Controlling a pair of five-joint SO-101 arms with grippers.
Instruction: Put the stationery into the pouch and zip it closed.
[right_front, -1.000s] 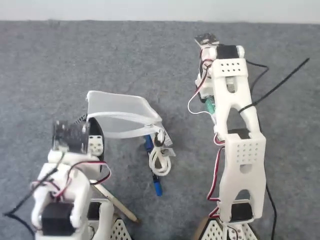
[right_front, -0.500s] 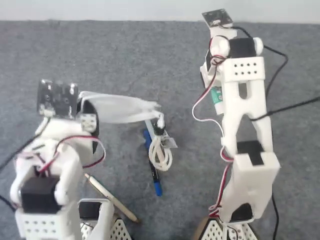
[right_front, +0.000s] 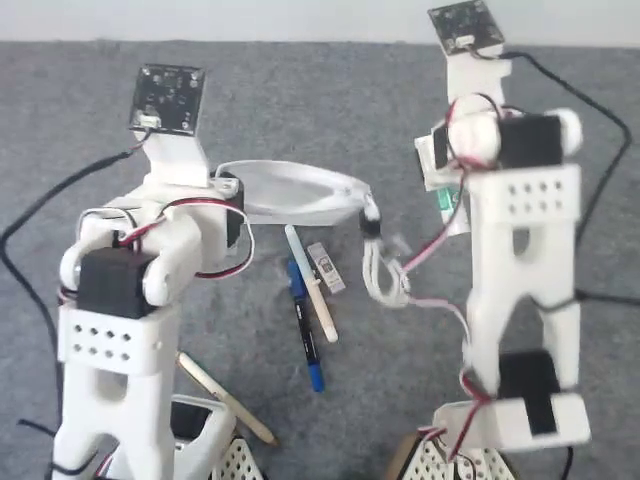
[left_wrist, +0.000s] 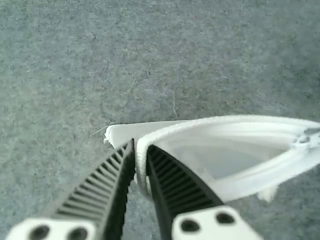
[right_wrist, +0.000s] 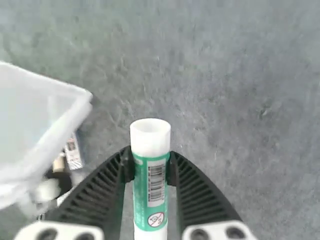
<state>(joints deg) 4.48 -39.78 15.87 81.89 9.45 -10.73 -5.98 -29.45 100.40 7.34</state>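
The translucent white pouch (right_front: 300, 195) hangs in the air with its mouth gaping, and my left gripper (right_front: 236, 203) is shut on its rim. The left wrist view has the fingertips (left_wrist: 140, 150) pinching the zipper edge of the pouch (left_wrist: 235, 155). A white cord (right_front: 385, 275) dangles from the pouch's other end. My right gripper (right_wrist: 149, 155) is shut on a green and white glue stick (right_wrist: 150, 165), held upright beside the pouch (right_wrist: 35, 125); under the right arm the glue stick (right_front: 447, 205) shows as green. On the mat lie a blue pen (right_front: 303, 330), a white pen (right_front: 312, 285) and a small labelled item (right_front: 326, 268).
A wooden stick (right_front: 225, 398) lies near the left arm's base. The grey mat (right_front: 300, 90) stretches to the far edge. The tall right arm (right_front: 520, 250) stands close to the pouch's cord end.
Both arms have risen. The left one lifted the pouch up and rightward, uncovering the white pen and small item. The right one carried the glue stick higher.
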